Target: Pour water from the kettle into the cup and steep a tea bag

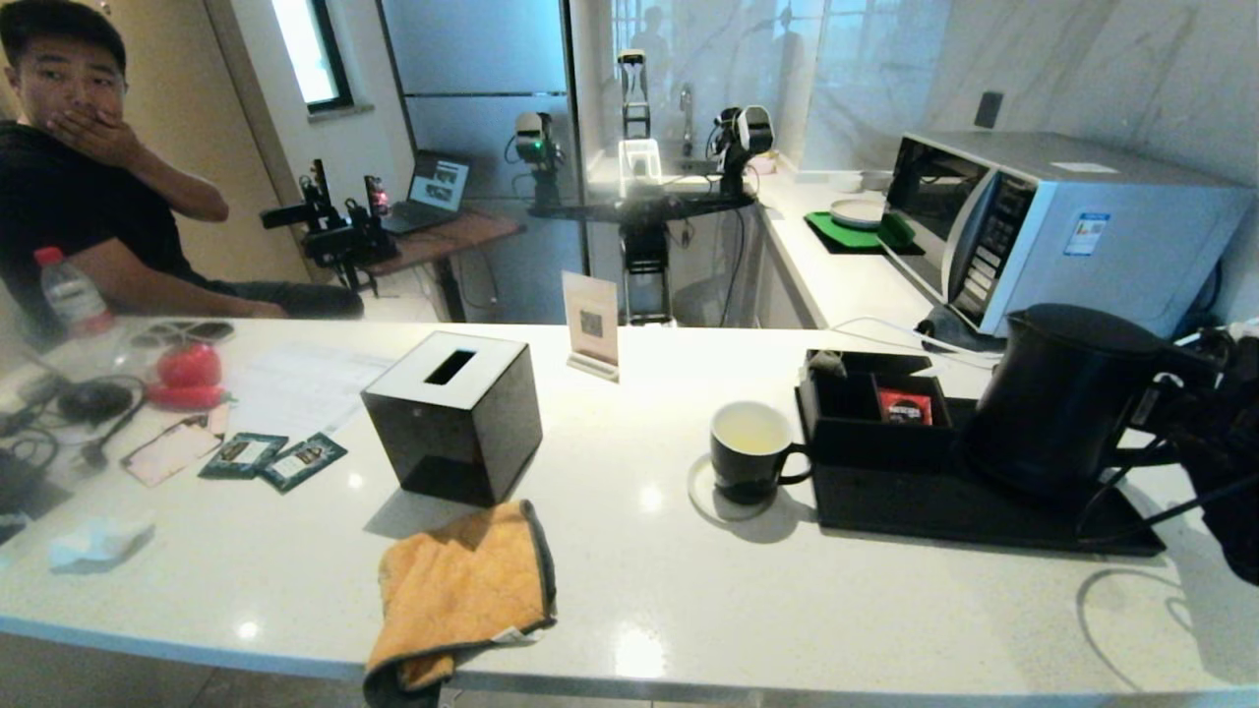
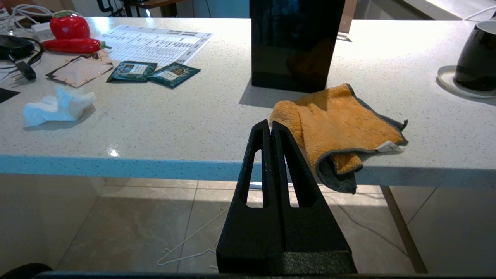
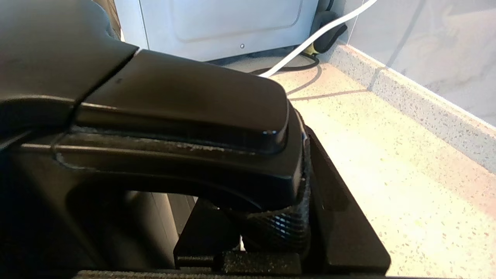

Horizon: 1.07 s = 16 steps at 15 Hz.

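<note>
The tall black kettle (image 1: 1062, 393) stands on the right part of a black tray (image 1: 934, 511). My right gripper (image 1: 1175, 388) is shut on its looped handle (image 3: 186, 116), which fills the right wrist view; one finger (image 3: 341, 217) presses against the handle's side. The black cup (image 1: 752, 452), pale inside, sits on a round coaster left of the tray, its handle toward the tray; it also shows in the left wrist view (image 2: 476, 54). What looks like the small grey-green tea bag (image 1: 828, 362) lies in the tray's back compartment. My left gripper (image 2: 270, 123) hangs shut and empty above the counter's front edge.
A red sachet (image 1: 905, 405) lies in the tray's box. A black tissue box (image 1: 452, 413) and an orange cloth (image 1: 462, 590) sit mid-counter, the cloth overhanging the edge. Two dark green packets (image 1: 270, 457), cables and a red toy are at left. A microwave (image 1: 1062, 221) stands behind the kettle.
</note>
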Tool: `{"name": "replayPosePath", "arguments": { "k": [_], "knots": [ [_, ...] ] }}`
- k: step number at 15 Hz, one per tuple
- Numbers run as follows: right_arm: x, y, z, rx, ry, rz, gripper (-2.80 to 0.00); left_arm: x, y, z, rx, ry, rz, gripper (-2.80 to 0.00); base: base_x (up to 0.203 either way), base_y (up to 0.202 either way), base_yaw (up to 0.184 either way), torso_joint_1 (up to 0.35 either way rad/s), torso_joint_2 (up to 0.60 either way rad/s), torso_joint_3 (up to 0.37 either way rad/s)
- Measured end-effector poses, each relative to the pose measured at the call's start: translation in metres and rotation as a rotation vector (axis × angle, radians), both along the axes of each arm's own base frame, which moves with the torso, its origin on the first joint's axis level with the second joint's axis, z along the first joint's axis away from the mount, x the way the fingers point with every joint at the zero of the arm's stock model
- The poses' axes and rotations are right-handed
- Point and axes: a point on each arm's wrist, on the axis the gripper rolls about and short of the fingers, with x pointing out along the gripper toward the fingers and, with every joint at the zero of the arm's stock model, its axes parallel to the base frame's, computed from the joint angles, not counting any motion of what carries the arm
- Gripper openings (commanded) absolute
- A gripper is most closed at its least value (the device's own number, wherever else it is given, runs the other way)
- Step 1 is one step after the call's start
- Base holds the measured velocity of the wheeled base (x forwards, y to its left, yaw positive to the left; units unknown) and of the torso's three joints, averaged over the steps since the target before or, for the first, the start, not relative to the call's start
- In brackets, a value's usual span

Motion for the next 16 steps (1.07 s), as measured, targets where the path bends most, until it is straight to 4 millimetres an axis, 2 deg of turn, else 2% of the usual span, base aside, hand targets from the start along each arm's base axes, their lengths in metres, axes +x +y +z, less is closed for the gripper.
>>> {"name": "replayPosePath", "arguments": {
  "k": [15, 16],
  "knots": [
    [0.008, 0.004, -0.017, -0.012, -0.007, 0.017, -2.76, 0.0, 0.0, 0.0, 0.0, 0.0, 0.0, -2.8, 0.0, 0.0, 0.0, 0.0, 0.0, 0.0],
    [0.009, 0.005, -0.018, -0.012, -0.006, 0.02, 0.0, 0.0, 0.0, 0.0, 0.0, 0.0, 0.0, -2.8, 0.0, 0.0, 0.0, 0.0, 0.0, 0.0]
  ]
}}
